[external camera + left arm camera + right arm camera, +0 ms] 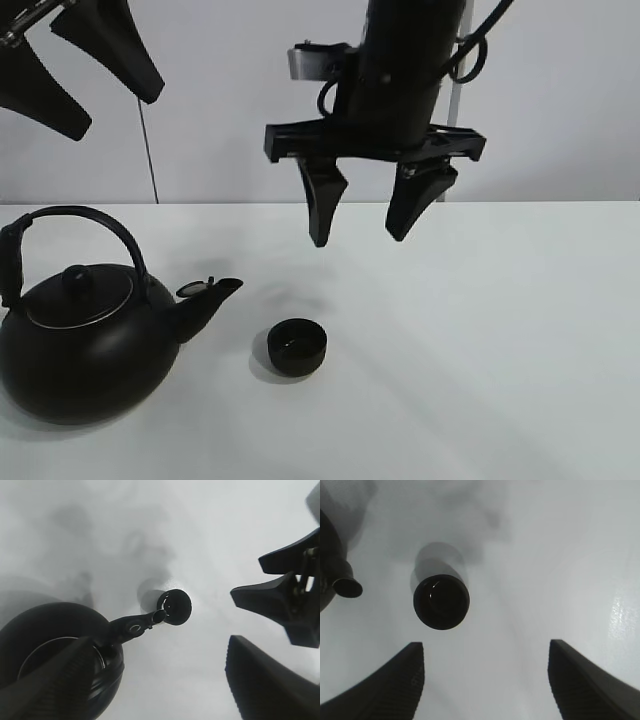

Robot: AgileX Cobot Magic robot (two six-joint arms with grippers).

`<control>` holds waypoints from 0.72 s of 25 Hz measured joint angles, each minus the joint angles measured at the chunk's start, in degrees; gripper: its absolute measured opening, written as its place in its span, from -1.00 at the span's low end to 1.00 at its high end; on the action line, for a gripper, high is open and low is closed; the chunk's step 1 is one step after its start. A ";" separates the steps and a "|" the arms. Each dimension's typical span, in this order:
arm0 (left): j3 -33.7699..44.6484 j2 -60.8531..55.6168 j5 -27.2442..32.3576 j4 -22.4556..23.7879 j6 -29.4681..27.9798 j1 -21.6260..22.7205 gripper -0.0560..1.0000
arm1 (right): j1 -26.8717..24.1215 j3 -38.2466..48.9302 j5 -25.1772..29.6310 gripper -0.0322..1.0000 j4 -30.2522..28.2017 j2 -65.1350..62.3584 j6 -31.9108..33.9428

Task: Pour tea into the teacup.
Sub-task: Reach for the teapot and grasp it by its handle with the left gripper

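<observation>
1. I am watching the teacup (296, 347) sitting upright on the white counter (500, 350), near the middle. It is lying just beside the spout (208, 303) of the kettle (85, 345) but not touching it.
2. The kettle is standing on the counter's left side, lid on, with its spout pointing toward the teacup.
3. The right jaws are hanging spread apart above the counter, just behind the teacup, and are grasping nothing.
4. The left jaws are hovering high over the kettle's side, spread wide and empty.
</observation>
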 joint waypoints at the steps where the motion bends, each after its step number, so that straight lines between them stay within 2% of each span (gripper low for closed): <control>1: 0.00 0.00 0.00 0.00 0.00 0.00 0.11 | -0.62 0.00 0.56 0.00 0.45 -0.79 0.00; 6: 0.00 0.00 0.00 0.00 0.00 0.00 0.11 | -4.75 1.76 2.98 0.00 1.32 -4.70 0.00; 14: 0.00 0.00 0.00 0.00 0.00 0.00 0.11 | -12.17 15.57 1.74 0.00 1.68 -14.92 -0.67; 18: 0.00 0.00 0.00 0.00 0.00 0.00 0.11 | -14.96 19.55 0.75 0.00 1.47 -18.95 -2.59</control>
